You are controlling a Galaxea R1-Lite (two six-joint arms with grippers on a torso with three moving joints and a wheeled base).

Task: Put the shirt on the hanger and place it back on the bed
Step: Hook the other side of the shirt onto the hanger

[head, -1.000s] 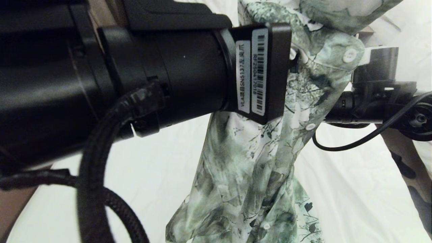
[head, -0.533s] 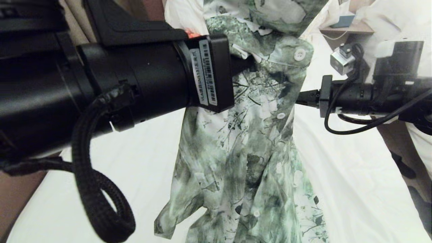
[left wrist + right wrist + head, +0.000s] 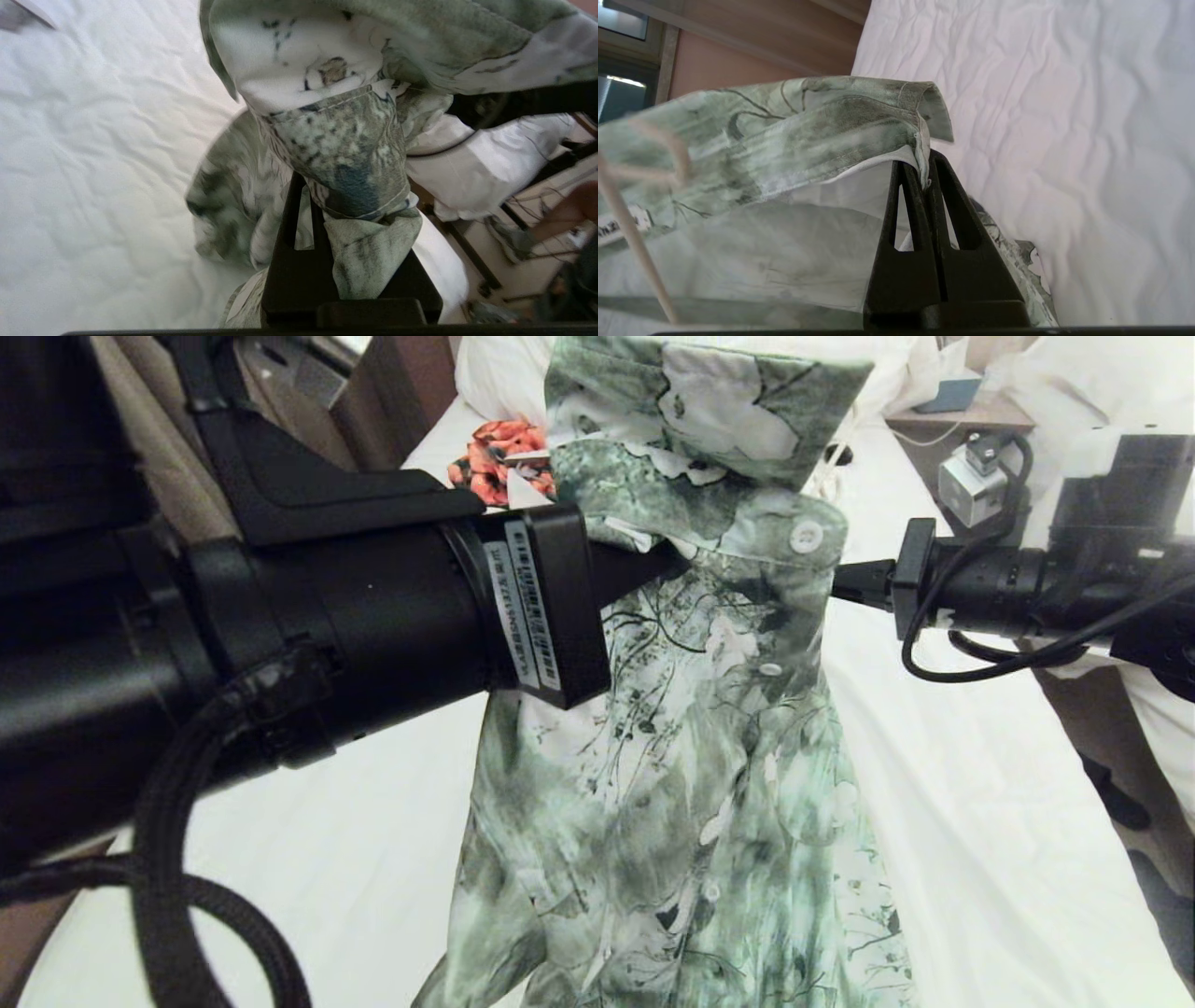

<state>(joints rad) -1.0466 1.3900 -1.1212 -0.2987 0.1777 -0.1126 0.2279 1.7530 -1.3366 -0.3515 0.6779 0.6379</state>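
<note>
Head view: left gripper and right gripper are clamping the shirt, dangling over the bed.
Right wrist view: is showing the hanger.

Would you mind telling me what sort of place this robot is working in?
Most likely a bedroom or hotel-style room: a bed with a white sheet, white pillows at its head, and a bedside table beside it.
</note>
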